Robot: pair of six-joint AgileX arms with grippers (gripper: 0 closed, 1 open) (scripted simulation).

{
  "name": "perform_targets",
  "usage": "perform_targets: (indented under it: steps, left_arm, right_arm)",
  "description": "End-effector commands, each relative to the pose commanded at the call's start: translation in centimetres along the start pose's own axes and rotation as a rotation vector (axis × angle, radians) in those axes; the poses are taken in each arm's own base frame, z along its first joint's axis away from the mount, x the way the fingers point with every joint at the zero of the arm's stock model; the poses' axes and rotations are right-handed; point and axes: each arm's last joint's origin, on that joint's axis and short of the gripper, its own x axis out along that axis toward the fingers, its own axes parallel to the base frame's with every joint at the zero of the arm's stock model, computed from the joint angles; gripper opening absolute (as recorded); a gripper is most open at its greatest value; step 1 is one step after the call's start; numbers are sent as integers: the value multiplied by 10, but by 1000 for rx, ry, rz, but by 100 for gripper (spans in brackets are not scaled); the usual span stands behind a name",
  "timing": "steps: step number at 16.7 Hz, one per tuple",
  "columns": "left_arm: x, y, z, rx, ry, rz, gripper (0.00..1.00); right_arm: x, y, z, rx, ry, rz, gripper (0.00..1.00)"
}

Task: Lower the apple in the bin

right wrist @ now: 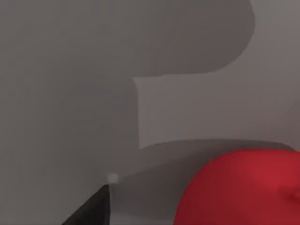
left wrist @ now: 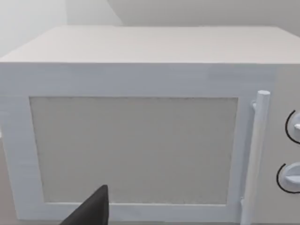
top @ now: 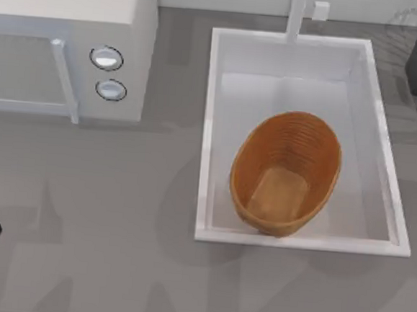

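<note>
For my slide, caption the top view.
Empty woven bin sits inside the white sink, microwave at left.

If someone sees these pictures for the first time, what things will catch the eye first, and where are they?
First, the oval orange-brown woven basket, lying tilted inside the white rectangular sink basin at the table's right. Next, the glossy bright red apple, very close in the right wrist view. Last, the big white microwave with two round knobs at the top left.
</note>
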Motion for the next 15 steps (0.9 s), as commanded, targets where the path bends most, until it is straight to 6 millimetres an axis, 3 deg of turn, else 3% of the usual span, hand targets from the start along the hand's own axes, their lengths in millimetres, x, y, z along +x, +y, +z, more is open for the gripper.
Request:
perform_targets:
  steps: [5, 15]
  left_arm:
    - [0, 0, 0, 0, 0, 0, 100]
    - [0, 0, 0, 0, 0, 0, 100]
  right_arm:
    - [4, 0, -1, 0, 4, 0, 100]
    - [4, 0, -1, 0, 4, 0, 25]
